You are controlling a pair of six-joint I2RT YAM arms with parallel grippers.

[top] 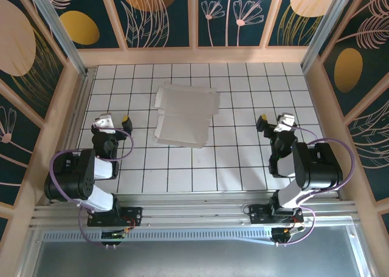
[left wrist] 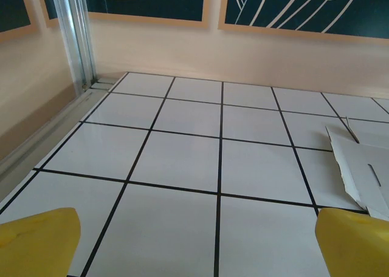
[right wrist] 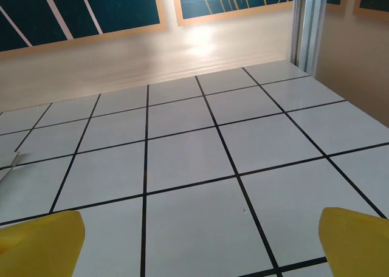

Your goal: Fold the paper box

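**Paper box lies flat mid-table, both claws wide apart and empty**

The painted walls (top: pixel 161 10) take up most of what I can see, dark teal panels with pale flowers and orange discs in light wooden frames; they close in the white tiled table (top: pixel 243 167) on 3 sides, its black grid lines running clean across.

The paper box (top: pixel 184 116) comes next; it lies flat on the tiles in the far middle of the table, a little left of centre, a white creased sheet with flaps, slightly askew to the grid; from the left wrist its near corner (left wrist: pixel 358 167) shows at the right, with a small slot cut in it.

The 2 black arms sit folded at the near edge, the left arm (top: pixel 79 177) to one side of the sheet and the right arm (top: pixel 310 164) to the other; a purple cable (top: pixel 352 164) loops off the right one.

The left gripper (top: pixel 112 122) hangs over bare tiles, near the sheet but apart from it, jaws spread wide with nothing between them; its wrist view (left wrist: pixel 194 253) confirms this; the right gripper (top: pixel 275 122) stands well apart from the sheet, jaws equally wide over bare tiles (right wrist: pixel 194 246).

Smallest are the yellow fingertips (left wrist: pixel 39 243), 2 in each wrist view, touching nothing.
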